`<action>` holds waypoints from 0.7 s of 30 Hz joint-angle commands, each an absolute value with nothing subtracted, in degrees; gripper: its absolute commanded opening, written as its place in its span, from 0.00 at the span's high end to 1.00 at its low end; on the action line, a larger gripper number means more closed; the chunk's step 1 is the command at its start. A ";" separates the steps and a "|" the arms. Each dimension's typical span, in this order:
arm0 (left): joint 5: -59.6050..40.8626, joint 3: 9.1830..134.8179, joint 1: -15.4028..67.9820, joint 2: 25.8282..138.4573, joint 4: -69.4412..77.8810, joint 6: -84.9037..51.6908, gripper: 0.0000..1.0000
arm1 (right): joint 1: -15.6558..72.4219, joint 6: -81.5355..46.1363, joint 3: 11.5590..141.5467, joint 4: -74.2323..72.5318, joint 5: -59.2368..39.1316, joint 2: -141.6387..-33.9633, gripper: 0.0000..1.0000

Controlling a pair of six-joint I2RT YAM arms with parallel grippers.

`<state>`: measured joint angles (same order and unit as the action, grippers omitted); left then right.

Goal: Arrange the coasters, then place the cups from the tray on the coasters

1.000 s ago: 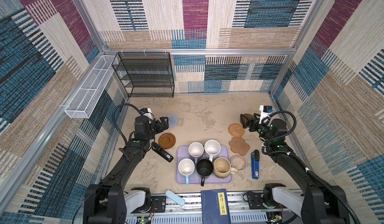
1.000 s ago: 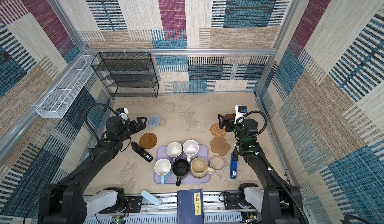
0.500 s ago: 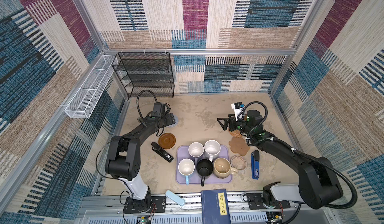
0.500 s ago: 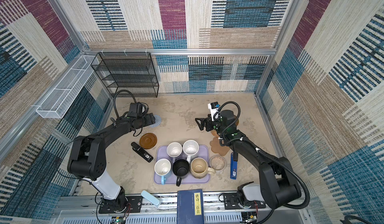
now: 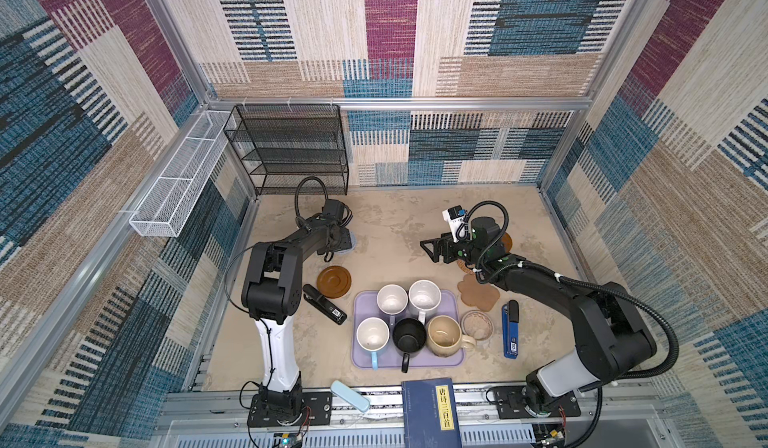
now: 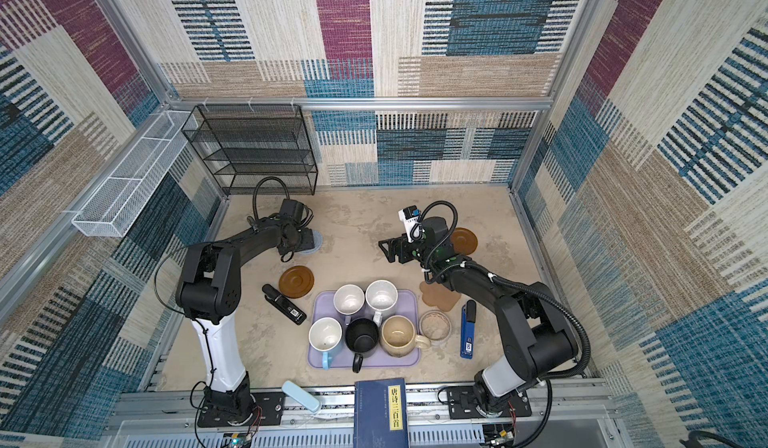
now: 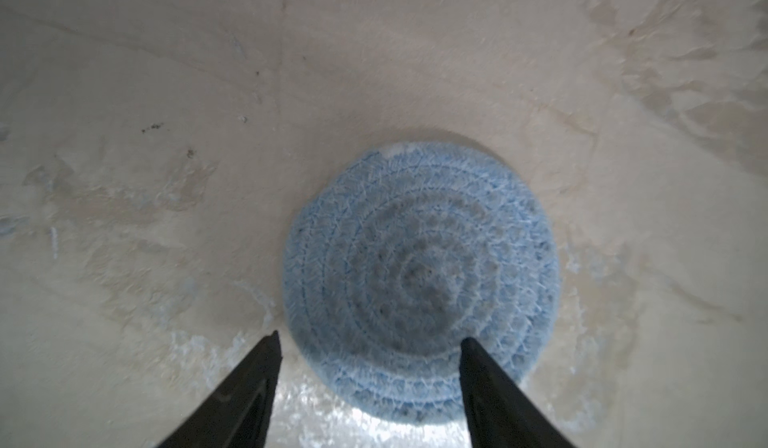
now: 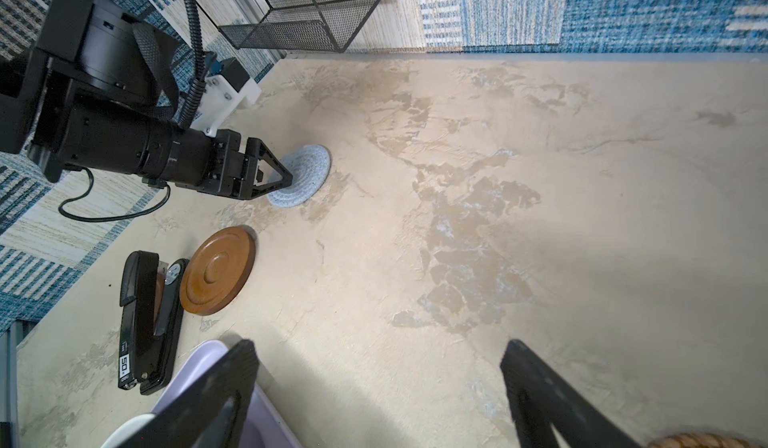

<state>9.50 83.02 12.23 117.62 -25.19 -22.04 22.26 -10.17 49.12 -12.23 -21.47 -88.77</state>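
The left gripper (image 7: pixel 370 337), jaws parted and empty, is straddling the rim of the grey-blue crocheted coaster (image 7: pixel 419 275), which is lying flat towards the bench's far left corner; the right gripper (image 8: pixel 380 342), likewise spread and empty, is hanging mid-bench, well apart from it.

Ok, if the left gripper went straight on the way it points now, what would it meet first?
Most likely the grey-blue crocheted coaster: the left gripper points down at its edge, jaws open, one tip over the mat, the other over bare table. Its height above the mat is unclear.
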 commanded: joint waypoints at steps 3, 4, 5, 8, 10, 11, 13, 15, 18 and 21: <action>11.67 85.89 12.44 120.09 -29.54 -21.56 0.32 | 22.28 -8.84 49.29 -14.49 -22.21 -89.60 0.06; 10.66 86.28 12.54 120.60 -29.52 -21.84 0.33 | 22.29 -8.50 49.44 -14.22 -21.85 -89.76 0.06; 10.39 86.85 12.61 121.08 -29.64 -22.05 0.34 | 22.25 -8.28 49.78 -13.87 -21.47 -89.91 0.06; 11.46 88.31 12.70 122.50 -30.84 -22.54 0.36 | 22.31 -8.00 50.09 -13.19 -21.01 -89.98 0.06; 12.33 88.69 12.71 122.63 -31.63 -23.14 0.36 | 22.28 -7.92 49.92 -12.97 -21.01 -89.75 0.06; 12.55 88.42 12.74 122.36 -31.61 -23.55 0.36 | 22.31 -7.90 49.82 -12.79 -20.80 -89.59 0.06; 12.36 87.51 12.73 121.02 -30.85 -23.82 0.35 | 22.31 -7.69 49.75 -12.49 -20.39 -89.21 0.06; 10.91 87.25 12.72 119.51 -30.05 -23.73 0.32 | 22.32 -7.65 49.98 -12.21 -20.10 -88.95 0.05; 7.24 88.08 12.45 116.94 -29.29 -23.47 0.25 | 22.29 -8.15 50.62 -11.43 -20.52 -88.56 0.05; 7.50 90.00 12.45 113.92 -32.14 -22.90 0.21 | 22.29 -7.23 51.95 -9.00 -21.14 -87.66 0.05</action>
